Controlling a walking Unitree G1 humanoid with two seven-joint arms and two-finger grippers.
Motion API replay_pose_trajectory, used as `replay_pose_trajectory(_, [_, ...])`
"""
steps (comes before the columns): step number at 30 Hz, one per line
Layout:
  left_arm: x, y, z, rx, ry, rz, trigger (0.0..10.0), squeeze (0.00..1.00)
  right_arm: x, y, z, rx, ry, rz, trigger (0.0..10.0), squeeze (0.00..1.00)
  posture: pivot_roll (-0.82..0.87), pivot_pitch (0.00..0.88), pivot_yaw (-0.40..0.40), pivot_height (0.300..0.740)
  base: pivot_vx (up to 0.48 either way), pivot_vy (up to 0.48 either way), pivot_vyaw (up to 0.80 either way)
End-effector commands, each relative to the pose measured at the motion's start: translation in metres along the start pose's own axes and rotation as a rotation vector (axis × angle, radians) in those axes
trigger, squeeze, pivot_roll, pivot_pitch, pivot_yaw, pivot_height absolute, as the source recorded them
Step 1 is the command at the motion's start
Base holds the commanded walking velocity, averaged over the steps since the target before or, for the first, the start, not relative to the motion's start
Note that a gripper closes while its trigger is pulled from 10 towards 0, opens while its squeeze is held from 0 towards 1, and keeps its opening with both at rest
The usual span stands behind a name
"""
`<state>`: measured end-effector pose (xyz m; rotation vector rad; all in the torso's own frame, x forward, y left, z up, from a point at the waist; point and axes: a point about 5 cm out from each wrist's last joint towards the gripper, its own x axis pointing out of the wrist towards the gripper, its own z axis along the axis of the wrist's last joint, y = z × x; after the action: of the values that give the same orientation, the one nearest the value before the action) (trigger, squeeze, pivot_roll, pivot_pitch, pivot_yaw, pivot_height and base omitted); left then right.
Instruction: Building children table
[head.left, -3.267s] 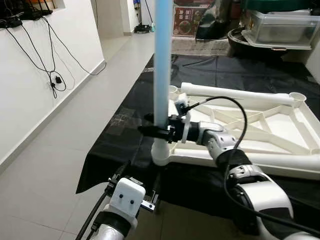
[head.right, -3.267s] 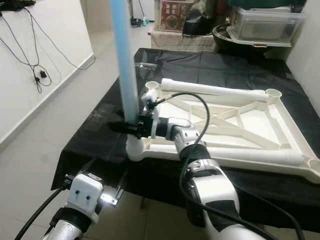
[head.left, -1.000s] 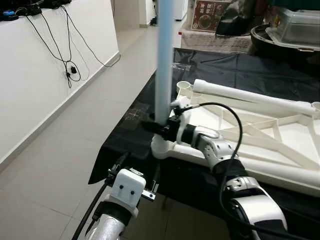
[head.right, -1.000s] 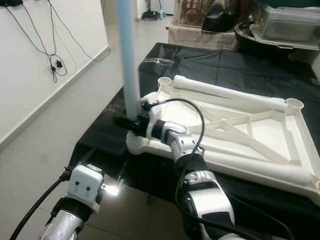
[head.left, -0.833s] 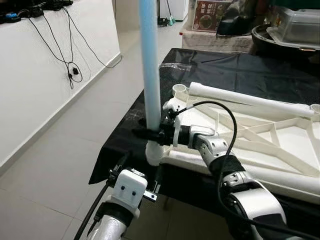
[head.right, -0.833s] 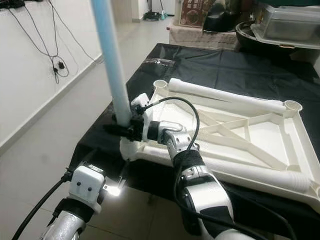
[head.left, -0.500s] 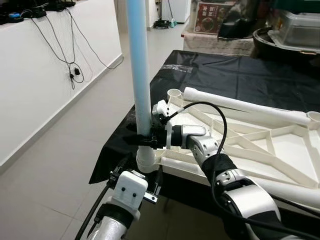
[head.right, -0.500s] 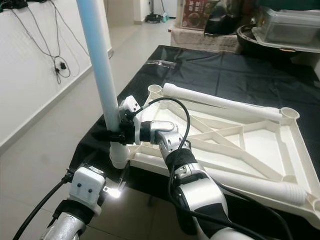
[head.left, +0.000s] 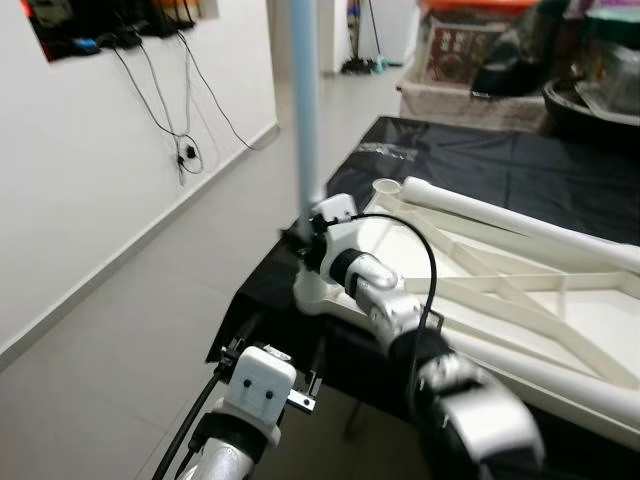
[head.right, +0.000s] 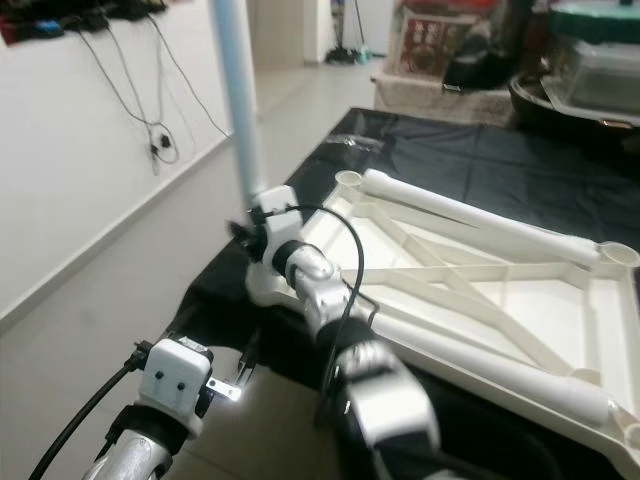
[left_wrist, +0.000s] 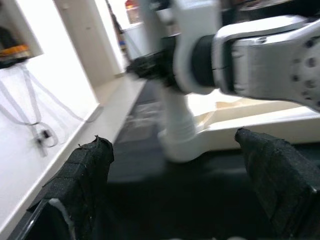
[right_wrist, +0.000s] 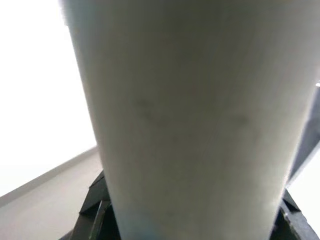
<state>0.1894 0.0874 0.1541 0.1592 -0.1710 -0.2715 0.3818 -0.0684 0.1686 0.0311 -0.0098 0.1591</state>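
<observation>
A light blue table leg (head.left: 305, 100) stands upright in the near left corner socket (head.left: 315, 292) of the white upturned table top (head.left: 520, 300). My right gripper (head.left: 300, 240) is shut on the leg just above the socket. In the right wrist view the leg (right_wrist: 190, 125) is pressed close between the black fingers (right_wrist: 95, 210). A white leg (head.right: 480, 225) lies along the top's far edge. My left gripper (head.left: 275, 345) hangs open below the table's front edge, and in its wrist view the left gripper (left_wrist: 175, 145) faces the socket with nothing between its fingers.
The table top rests on a black cloth (head.left: 480, 160) covering a low table. A white wall with hanging cables (head.left: 190, 150) runs along the left, with tiled floor (head.left: 130, 330) between it and the table. Boxes and bins (head.right: 600, 60) stand at the back.
The whole picture has shifted and blurred, so the camera moved. My right gripper stays on the blue leg in the socket. The left gripper stays low at the table's front.
</observation>
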Motion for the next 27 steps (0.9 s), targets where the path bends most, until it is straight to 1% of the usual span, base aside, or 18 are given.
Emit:
replay_pose_trajectory(1, [-0.001,0.001,-0.002,0.006,0.008,0.0,10.0,0.0,-0.013,-0.026,-0.029,0.066,0.136,-0.233,0.0,0.0,0.03,0.066,0.005,0.74,0.0,0.0,0.0])
replay_pose_trajectory(3, [0.0,0.001,-0.002,0.008,0.008,0.0,10.0,0.0,-0.017,-0.02,-0.031,0.09,0.151,-0.268,0.0,0.0,0.04,0.067,0.002,0.74,0.0,0.0,0.0])
replay_pose_trajectory(5, [0.0,0.001,-0.002,0.009,0.008,0.003,10.0,0.0,-0.019,-0.008,-0.034,0.122,0.175,-0.309,0.0,0.0,0.04,0.067,0.002,0.74,0.0,0.0,0.0])
replay_pose_trajectory(6, [0.0,0.001,-0.002,0.009,0.008,0.003,10.0,0.0,-0.019,-0.008,-0.034,0.122,0.175,-0.309,0.0,0.0,0.04,0.067,0.002,0.74,0.0,0.0,0.0])
replay_pose_trajectory(7, [0.0,0.002,-0.002,0.009,0.009,0.004,10.0,0.0,-0.018,-0.003,-0.034,0.132,0.169,-0.298,2.3,0.0,0.04,0.068,-0.003,0.74,0.0,0.0,0.0])
replay_pose_trajectory(8, [0.0,0.001,-0.002,0.009,0.01,0.004,10.0,0.0,-0.015,0.0,-0.031,0.137,0.147,-0.269,10.0,0.0,0.04,0.068,-0.003,0.74,0.0,0.0,0.0])
replay_pose_trajectory(9, [0.0,0.001,-0.003,0.01,0.012,0.003,10.0,0.0,-0.014,0.002,-0.027,0.141,0.114,-0.254,10.0,1.0,0.04,0.068,-0.003,0.74,0.0,0.0,0.0])
replay_pose_trajectory(11, [0.0,0.001,-0.003,0.01,0.012,0.003,10.0,0.0,-0.014,0.002,-0.027,0.141,0.114,-0.254,10.0,1.0,0.04,0.068,-0.003,0.74,0.0,0.0,0.0])
replay_pose_trajectory(14, [-0.001,0.001,-0.003,0.01,0.013,0.003,10.0,0.0,-0.012,0.002,-0.017,0.156,0.043,-0.202,10.0,1.0,0.06,0.067,0.003,0.74,0.0,0.0,0.0])
replay_pose_trajectory(17, [-0.001,0.001,-0.003,0.01,0.013,0.003,10.0,0.0,-0.012,0.001,-0.015,0.161,0.033,-0.194,10.0,1.0,0.06,0.067,0.003,0.74,0.0,0.0,0.0])
replay_pose_trajectory(18, [0.0,0.001,-0.003,0.009,0.014,0.002,10.0,0.0,-0.011,0.001,-0.009,0.164,0.0,-0.152,10.0,0.0,0.06,0.064,-0.004,0.74,0.0,0.0,0.0])
replay_pose_trajectory(19, [0.0,0.001,-0.003,0.009,0.014,0.002,10.0,0.0,-0.011,0.001,-0.009,0.164,0.0,-0.152,10.0,0.0,0.06,0.064,-0.004,0.74,0.0,0.0,0.0])
replay_pose_trajectory(20, [0.0,0.0,-0.003,0.006,0.013,-0.001,10.0,0.0,-0.007,0.01,0.001,0.217,-0.037,0.03,10.0,0.0,0.06,0.064,-0.004,0.74,0.0,0.0,0.0])
replay_pose_trajectory(21, [0.0,0.0,-0.003,0.006,0.013,-0.001,10.0,0.0,-0.007,0.01,0.001,0.217,-0.037,0.03,10.0,0.0,0.06,0.064,-0.004,0.74,0.0,0.0,0.0])
replay_pose_trajectory(22, [0.0,0.0,-0.003,0.006,0.013,-0.002,10.0,0.0,-0.005,0.012,0.006,0.233,-0.054,0.125,10.0,0.0,0.06,0.061,-0.003,0.74,0.0,0.0,0.0])
replay_pose_trajectory(23, [0.0,-0.001,-0.003,0.006,0.012,-0.002,10.0,0.0,-0.003,0.012,0.008,0.243,-0.061,0.18,10.0,0.0,0.06,0.061,-0.003,0.74,0.0,0.0,0.0])
replay_pose_trajectory(24, [0.0,-0.001,-0.003,0.006,0.012,-0.002,10.0,0.0,-0.003,0.012,0.008,0.243,-0.061,0.18,10.0,0.0,0.06,0.061,-0.003,0.74,0.0,0.0,0.0])
replay_pose_trajectory(27, [0.001,0.0,-0.003,0.007,0.011,0.003,10.0,0.0,-0.002,0.014,0.015,0.282,-0.026,0.547,10.0,0.0,0.07,0.052,-0.011,0.74,0.0,0.0,0.0])
